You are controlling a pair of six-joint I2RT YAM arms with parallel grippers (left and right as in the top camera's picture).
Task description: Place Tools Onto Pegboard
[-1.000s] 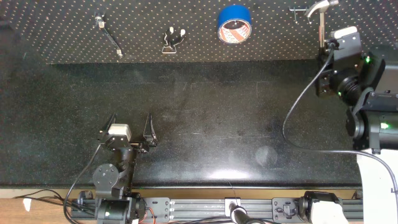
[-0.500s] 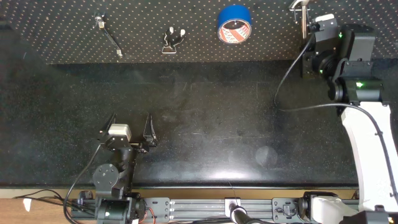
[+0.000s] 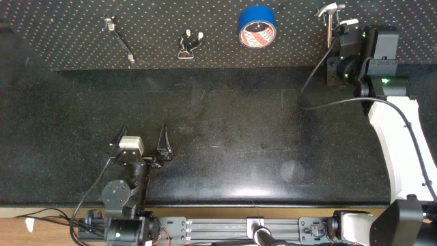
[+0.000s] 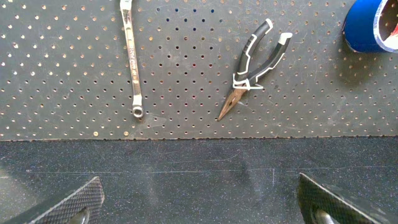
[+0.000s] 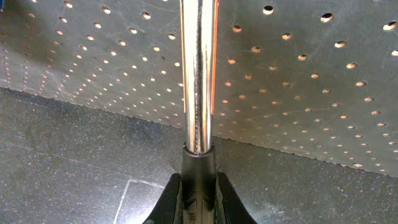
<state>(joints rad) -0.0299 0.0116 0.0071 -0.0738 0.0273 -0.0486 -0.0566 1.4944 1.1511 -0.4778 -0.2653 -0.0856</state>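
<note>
A hammer (image 3: 330, 15) with a steel shaft (image 5: 199, 74) stands against the pegboard (image 3: 61, 27) at the far right, head up. My right gripper (image 5: 199, 190) is shut on its black handle just below the shaft. A wrench (image 3: 120, 39) (image 4: 131, 56), pliers (image 3: 190, 44) (image 4: 255, 65) and a roll of blue tape (image 3: 257, 27) (image 4: 372, 25) hang on the pegboard. My left gripper (image 3: 143, 140) sits open near the table's front, left of centre, its fingertips (image 4: 68, 202) wide apart with nothing between them.
The black worktop (image 3: 225, 130) stretches between the pegboard and the arm bases. A cable (image 3: 311, 75) loops from the right arm over the table's right side.
My right arm has carried the hammer leftward and lowered it. The left arm has stayed still.
</note>
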